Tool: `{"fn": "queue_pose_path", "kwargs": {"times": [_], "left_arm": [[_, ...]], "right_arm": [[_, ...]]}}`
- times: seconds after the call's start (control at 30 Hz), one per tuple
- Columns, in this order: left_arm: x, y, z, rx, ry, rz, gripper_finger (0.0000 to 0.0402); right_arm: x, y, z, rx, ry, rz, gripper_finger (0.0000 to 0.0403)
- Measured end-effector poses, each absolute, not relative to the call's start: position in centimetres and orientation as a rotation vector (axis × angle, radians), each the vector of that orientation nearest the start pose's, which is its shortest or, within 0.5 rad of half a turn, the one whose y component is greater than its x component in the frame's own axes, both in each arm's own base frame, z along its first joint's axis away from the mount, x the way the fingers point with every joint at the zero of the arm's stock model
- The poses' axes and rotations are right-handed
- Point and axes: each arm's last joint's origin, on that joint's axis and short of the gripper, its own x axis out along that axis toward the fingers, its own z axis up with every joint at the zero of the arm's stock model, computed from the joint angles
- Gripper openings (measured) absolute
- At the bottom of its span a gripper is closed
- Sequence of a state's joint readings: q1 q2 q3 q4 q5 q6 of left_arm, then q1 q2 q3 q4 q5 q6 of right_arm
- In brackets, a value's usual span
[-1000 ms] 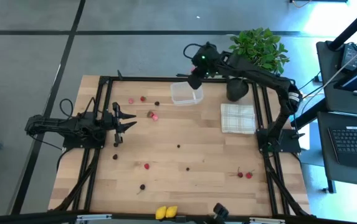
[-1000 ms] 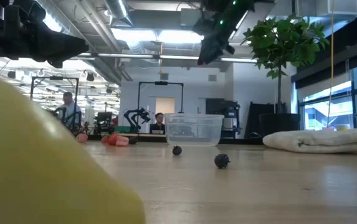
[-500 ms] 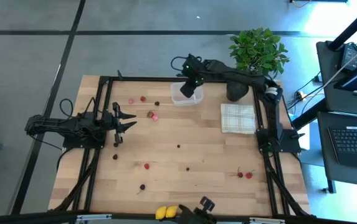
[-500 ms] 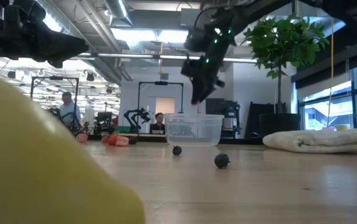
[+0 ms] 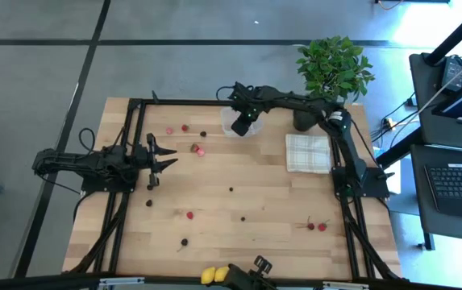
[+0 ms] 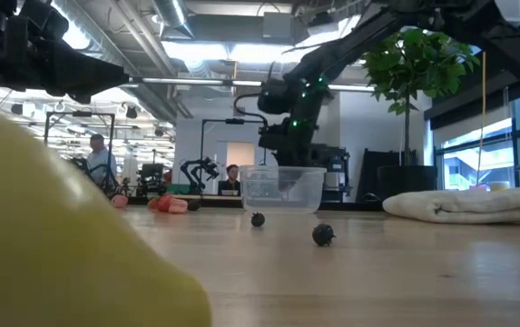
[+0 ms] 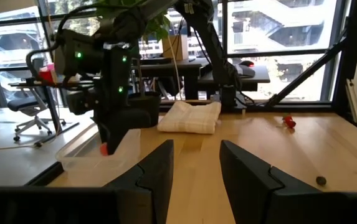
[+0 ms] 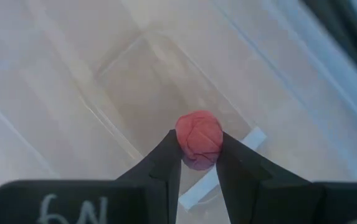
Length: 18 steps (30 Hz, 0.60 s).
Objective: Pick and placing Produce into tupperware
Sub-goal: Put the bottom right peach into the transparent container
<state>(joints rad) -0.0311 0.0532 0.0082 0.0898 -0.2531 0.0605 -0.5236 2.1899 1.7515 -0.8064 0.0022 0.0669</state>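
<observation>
The tupperware (image 5: 232, 121) is a clear box standing on its base at the table's far edge, also seen in the low view (image 6: 282, 191). My right gripper (image 8: 199, 150) points steeply down over its open top, shut on a red berry (image 8: 199, 137). Other produce lies loose on the wood: red berries (image 5: 185, 127), dark round ones (image 5: 231, 190) and yellow pieces (image 5: 214, 275) at the near edge. My left gripper (image 5: 169, 155) waits at the table's left side, level and open, with nothing between its fingers (image 7: 156, 177). My right gripper pinches the red berry's two sides (image 8: 184, 144) between its two fingertips. The fingers come from above, slanting steeply down. The berry hangs clear at the fingers' free ends, about level with the tupperware's rim (image 7: 105, 148).
A beige checked cloth (image 5: 307, 152) lies right of the tupperware. A potted plant (image 5: 334, 68) in a black pot (image 5: 305, 118) stands at the far right corner. Black frame rails (image 5: 131, 129) run along the table's left, right and far sides. Bare wood fills the middle.
My right gripper has come down from high above the far edge onto the tupperware, tipping more steeply downward, and has kept the red berry pinched the whole way.
</observation>
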Motion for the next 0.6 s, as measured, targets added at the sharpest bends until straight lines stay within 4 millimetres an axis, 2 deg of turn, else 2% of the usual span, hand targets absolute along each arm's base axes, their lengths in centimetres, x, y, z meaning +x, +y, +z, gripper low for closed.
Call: {"fn": "queue_pose_path", "kwargs": {"times": [0.6], "left_arm": [[9.97,0.41,17.07,0.052,-0.038,0.223,0.0124]], "right_arm": [[38.87,-22.45,16.70,0.400,1.264,-0.493,0.0091]]}}
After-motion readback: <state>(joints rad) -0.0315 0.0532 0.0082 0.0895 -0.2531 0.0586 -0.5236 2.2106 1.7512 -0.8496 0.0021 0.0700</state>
